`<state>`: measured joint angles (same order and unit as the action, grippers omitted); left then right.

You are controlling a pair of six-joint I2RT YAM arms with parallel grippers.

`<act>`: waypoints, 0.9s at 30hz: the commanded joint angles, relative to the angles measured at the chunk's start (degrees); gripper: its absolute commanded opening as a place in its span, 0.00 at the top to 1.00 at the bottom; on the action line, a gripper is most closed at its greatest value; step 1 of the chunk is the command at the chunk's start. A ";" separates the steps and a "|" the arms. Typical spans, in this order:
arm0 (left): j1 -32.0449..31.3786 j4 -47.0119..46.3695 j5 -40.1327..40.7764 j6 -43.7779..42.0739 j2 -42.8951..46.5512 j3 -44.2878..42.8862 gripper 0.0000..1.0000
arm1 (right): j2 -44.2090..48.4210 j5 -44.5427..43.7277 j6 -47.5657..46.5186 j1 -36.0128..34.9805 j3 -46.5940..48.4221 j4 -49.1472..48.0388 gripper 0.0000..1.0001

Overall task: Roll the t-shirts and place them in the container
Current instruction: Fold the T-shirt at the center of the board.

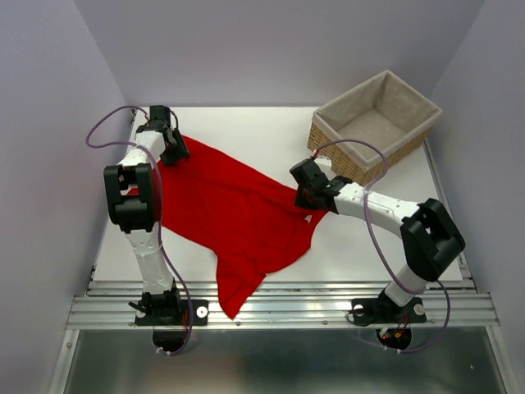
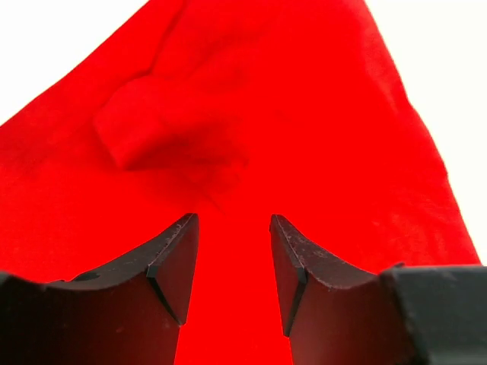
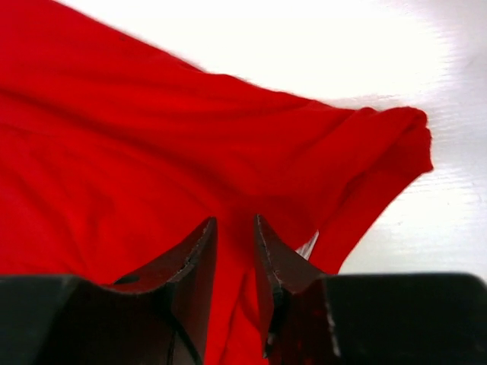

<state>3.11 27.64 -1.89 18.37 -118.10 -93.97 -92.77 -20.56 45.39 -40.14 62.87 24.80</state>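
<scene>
The left gripper's (image 2: 233,222) jaws stand apart, with red cloth lying in the gap below them. The right gripper's (image 3: 235,222) jaws are nearly together over a fold; whether they clamp it, I cannot tell. The t-shirt (image 1: 238,213) sprawls rumpled from the table's (image 1: 361,246) far-left corner to its near edge, with one end drooping over it. A wicker basket (image 1: 349,160) sits at the far-right corner.

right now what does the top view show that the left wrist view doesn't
Only the top view: the wicker basket at the far right, and the right claw at the red t-shirt's right edge. Only the left wrist view: the left claw with jaws apart over a small fold in the cloth. Both: the t-shirt.
</scene>
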 commanded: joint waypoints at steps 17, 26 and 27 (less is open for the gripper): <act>-2.59 1.62 -4.70 -2.02 -7.84 -12.35 0.47 | -6.81 -6.24 0.15 12.45 -3.29 0.16 0.70; -2.15 2.51 -3.21 -1.24 -1.26 -15.10 0.46 | -1.89 -2.39 -3.11 12.45 0.93 1.48 0.66; -1.63 2.33 -3.21 -0.88 -0.82 -14.84 0.47 | -1.54 -2.04 -3.37 12.45 1.02 1.40 0.64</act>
<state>0.27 29.15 -6.09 17.04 -125.62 -106.89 -98.13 -23.14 44.12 -27.73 60.69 25.65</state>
